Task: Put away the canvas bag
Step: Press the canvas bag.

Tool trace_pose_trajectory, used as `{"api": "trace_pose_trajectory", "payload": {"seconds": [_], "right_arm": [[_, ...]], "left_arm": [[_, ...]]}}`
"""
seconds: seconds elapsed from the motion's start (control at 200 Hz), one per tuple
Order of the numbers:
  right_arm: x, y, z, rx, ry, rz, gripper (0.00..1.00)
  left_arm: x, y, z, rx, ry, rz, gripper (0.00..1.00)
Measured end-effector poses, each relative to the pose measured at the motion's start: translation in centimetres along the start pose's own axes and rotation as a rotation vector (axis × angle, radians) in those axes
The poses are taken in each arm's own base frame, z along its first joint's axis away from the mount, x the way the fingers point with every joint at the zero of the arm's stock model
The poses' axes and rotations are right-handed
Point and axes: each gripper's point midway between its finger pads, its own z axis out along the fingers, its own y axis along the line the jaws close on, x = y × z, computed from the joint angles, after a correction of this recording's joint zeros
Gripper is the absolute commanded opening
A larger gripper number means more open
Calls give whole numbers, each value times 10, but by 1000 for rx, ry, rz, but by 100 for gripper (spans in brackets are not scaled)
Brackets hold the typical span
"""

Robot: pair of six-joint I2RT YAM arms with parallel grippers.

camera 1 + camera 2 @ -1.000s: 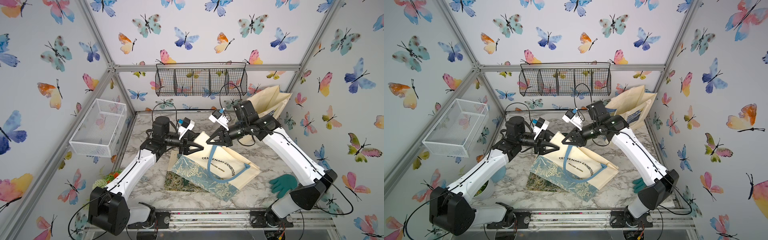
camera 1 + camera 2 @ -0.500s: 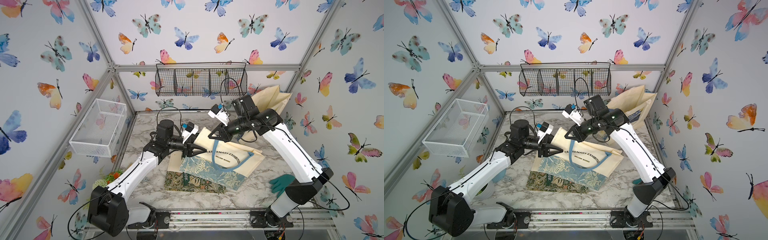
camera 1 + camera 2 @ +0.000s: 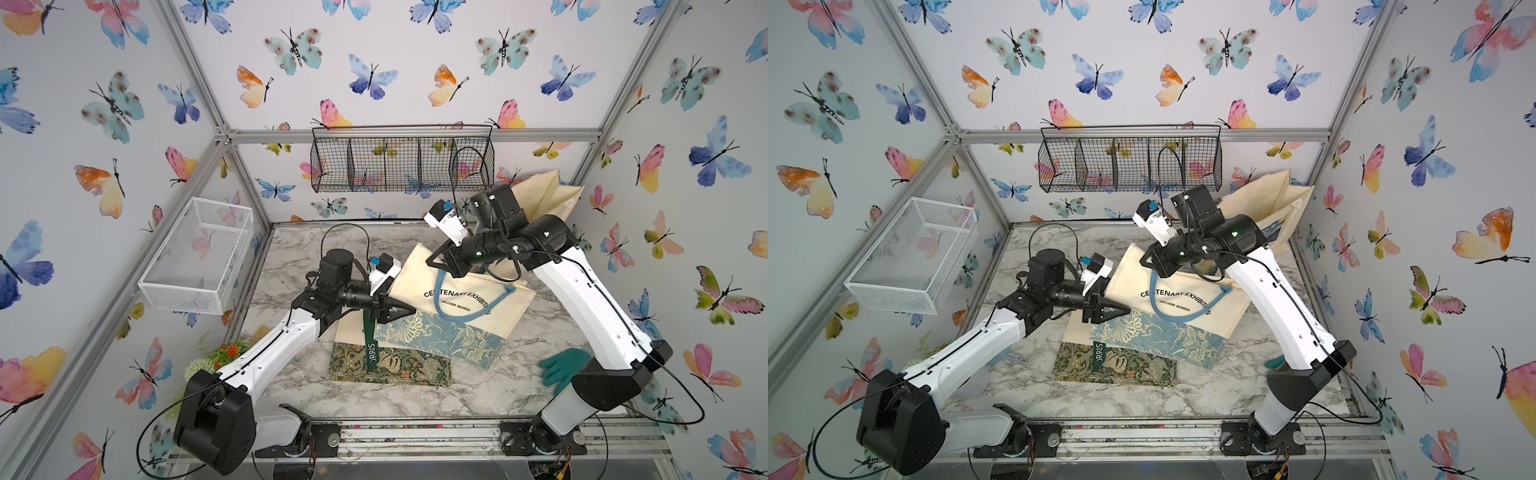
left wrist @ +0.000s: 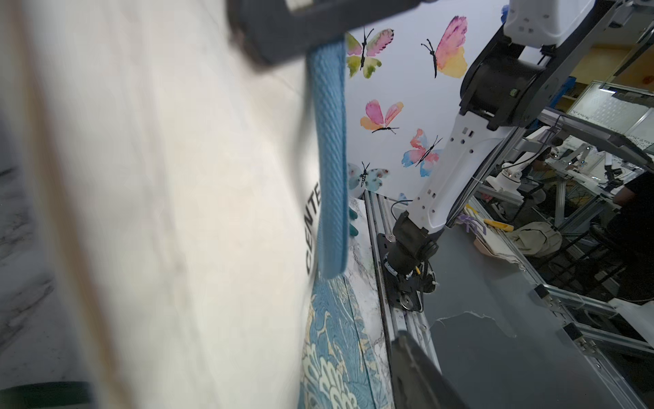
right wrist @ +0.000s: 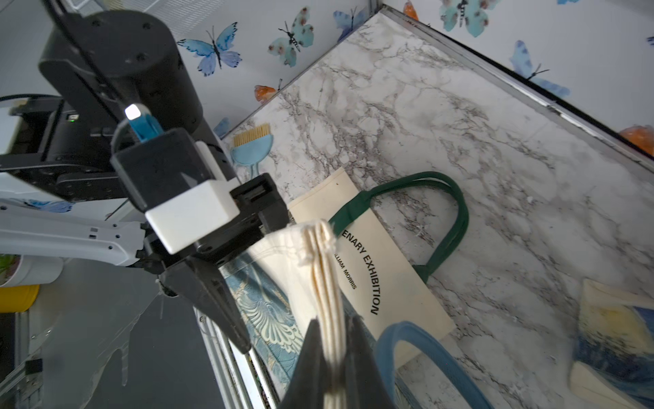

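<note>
Hiding 1 of left gripper (image 3: pixel 400 309) fingers (image 4: pixel 417 371): blurred canvas bag (image 4: pixel 177 212).

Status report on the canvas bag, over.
Right gripper shut on canvas bag, top edge, that end raised. Left gripper open, at the bag's side edge. Green-handled bag lies flat underneath.

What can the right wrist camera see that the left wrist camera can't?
Only the right wrist view: a blue brush and a bag with a blue-and-yellow print. Only the left wrist view: the right arm's base and the room outside. Both: the cream canvas bag and its blue handle.
</note>
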Motion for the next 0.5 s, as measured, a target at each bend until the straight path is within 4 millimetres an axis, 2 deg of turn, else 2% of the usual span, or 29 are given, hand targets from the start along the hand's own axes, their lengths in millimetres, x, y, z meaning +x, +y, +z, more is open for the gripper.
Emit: {"api": "trace_pose_trajectory", "payload": {"seconds": [0.045, 0.105, 0.19, 0.315, 0.335, 0.355, 0.375, 0.39, 0.415, 0.501], "right_arm": [[-2, -3, -2, 20, -9, -1, 2], [-2, -2, -3, 25, -11, -4, 2], [-1, -1, -4, 29, -7, -5, 2], [1, 0, -3, 33, 1, -6, 2], [1, 0, -3, 36, 1, -6, 2], [1, -1, -3, 37, 2, -6, 2], [1, -1, -3, 38, 2, -6, 2], [1, -1, -3, 40, 2, -6, 2], [1, -2, -3, 46, 2, -6, 2], [0, -10, -4, 93, -1, -7, 2]], "left_arm": [[5, 0, 1, 3, 7, -13, 46], [7, 0, 2, -2, 7, -11, 30], [7, 2, 3, -22, 4, -8, 0], [10, 7, 3, -49, 4, -18, 0], [10, 7, 3, -50, 3, -16, 8], [10, 8, 3, -51, 3, -14, 21], [10, 7, 4, -51, 2, -13, 38], [10, 7, 4, -51, 2, -10, 45], [10, 7, 4, -50, 2, -10, 51], [15, 6, 5, -47, 8, -22, 58]]}}
